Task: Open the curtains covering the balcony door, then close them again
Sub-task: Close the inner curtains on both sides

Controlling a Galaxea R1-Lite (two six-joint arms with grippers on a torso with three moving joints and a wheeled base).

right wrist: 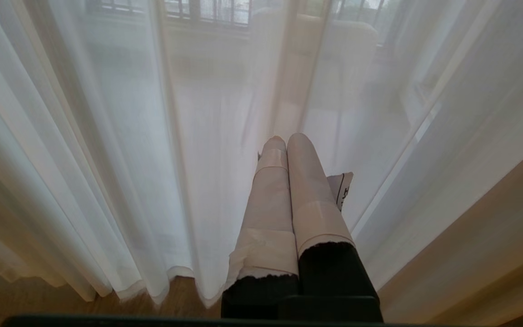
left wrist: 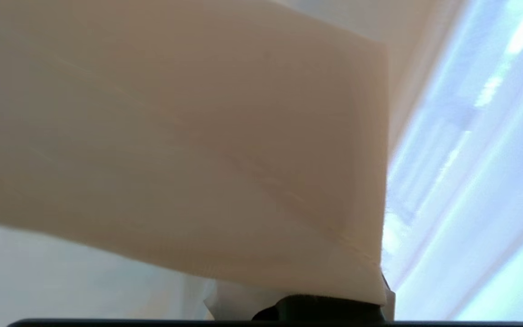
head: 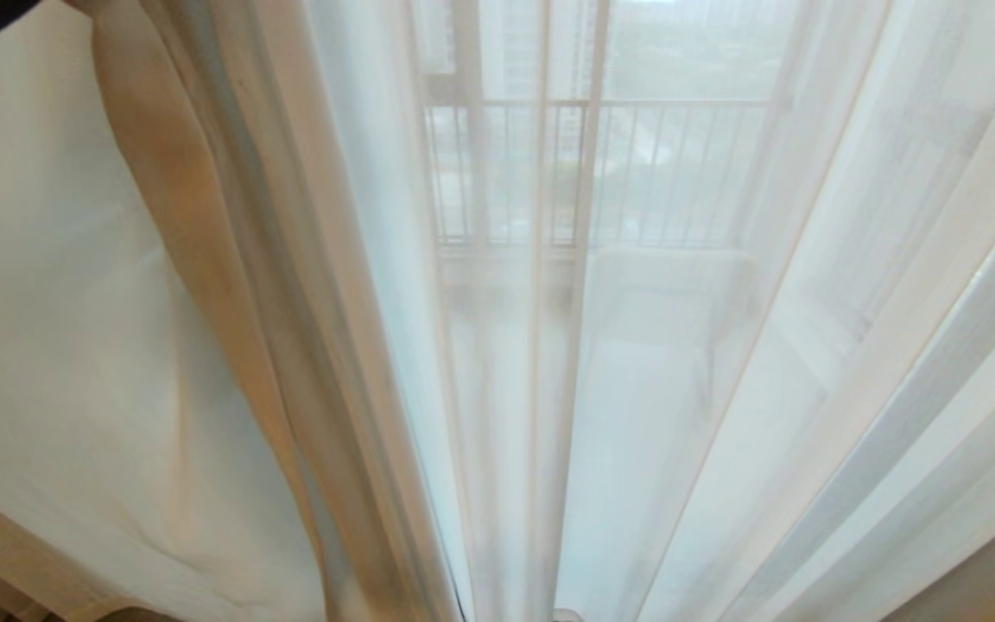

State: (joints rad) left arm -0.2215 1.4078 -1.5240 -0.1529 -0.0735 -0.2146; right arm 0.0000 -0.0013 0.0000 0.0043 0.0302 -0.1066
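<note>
We see a wooden floor (right wrist: 184,295) in warm brown, just below and to one side of the right gripper (right wrist: 286,138), whose taped fingers are pressed together. The hems of the curtains (right wrist: 120,181) hang down to it beside that claw; we cannot tell whether they touch the boards or hang just clear.

I find no text I can read; a small white tag (right wrist: 344,188) beside my right tool (right wrist: 287,138) carries black marks along its edge, too small and cut off to make out as letters or numbers
</note>
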